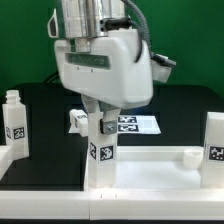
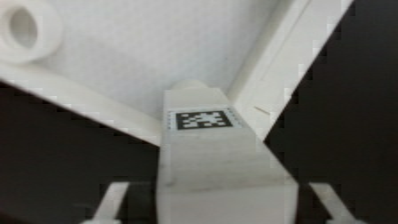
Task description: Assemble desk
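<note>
Currently the gripper (image 1: 99, 118) is clamped on a white tagged leg (image 1: 102, 158), holding it upright at a corner of the desk top (image 1: 155, 178).

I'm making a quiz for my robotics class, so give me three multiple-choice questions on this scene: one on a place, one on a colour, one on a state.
1. Where does the marker board lie? A: on the table, beyond the hand. B: on the floor. C: on the wall.
2. What colour is the table? A: red. B: black. C: white.
3. The hand is: A: open, empty. B: shut on a leg. C: out of view.
Answers: A, it lies flat on the table behind the hand; B, the surface is plainly black; B, the wrist view shows the leg clamped in it.
</note>
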You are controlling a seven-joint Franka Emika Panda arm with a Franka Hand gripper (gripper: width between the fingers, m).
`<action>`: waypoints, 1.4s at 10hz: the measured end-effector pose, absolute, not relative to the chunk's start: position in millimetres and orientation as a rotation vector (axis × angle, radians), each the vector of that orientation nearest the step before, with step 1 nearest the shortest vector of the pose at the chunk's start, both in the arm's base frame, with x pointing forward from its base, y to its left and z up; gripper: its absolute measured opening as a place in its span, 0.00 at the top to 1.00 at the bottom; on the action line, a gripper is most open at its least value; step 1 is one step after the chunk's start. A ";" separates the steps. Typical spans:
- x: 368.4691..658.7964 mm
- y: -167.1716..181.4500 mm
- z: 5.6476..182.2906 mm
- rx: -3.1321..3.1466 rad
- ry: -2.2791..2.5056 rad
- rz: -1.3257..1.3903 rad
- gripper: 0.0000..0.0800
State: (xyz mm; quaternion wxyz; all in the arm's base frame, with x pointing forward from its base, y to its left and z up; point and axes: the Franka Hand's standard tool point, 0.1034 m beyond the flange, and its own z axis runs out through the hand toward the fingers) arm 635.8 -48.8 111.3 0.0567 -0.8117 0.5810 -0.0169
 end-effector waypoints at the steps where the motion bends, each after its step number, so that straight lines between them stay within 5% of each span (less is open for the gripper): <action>1: 636.1 -48.8 111.2 -2.305 1.953 -0.035 0.63; 8: 637.5 -49.5 113.4 -1.798 2.393 0.025 0.63; 10: 644.9 -43.7 143.4 -1.807 2.337 0.010 0.22; 12: 643.9 -30.3 166.6 -1.806 2.307 0.032 0.20; 14: 642.7 -31.2 161.3 -1.814 2.310 0.034 0.19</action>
